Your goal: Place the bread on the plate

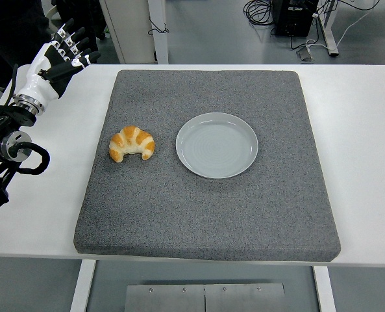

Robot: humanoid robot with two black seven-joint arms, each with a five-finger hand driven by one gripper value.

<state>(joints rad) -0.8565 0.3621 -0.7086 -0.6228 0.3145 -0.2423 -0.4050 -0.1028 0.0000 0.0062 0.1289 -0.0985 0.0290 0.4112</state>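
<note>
I see the croissant [132,143] mid-left on the mat [205,214], plate [217,145] beside it; left hand [57,57] upper left, fingers spread, empty.

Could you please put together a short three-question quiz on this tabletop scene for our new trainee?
1. True or false: the croissant already lies on the plate.
2. Multiple choice: where is the left robot hand? A) over the plate B) raised over the table's far left corner, holding nothing C) gripping the croissant.
3. Fill in: both the croissant and the plate rest on a grey ____.

Key:
1. False; it lies on the mat, left of the plate and apart from it.
2. B
3. mat
</note>
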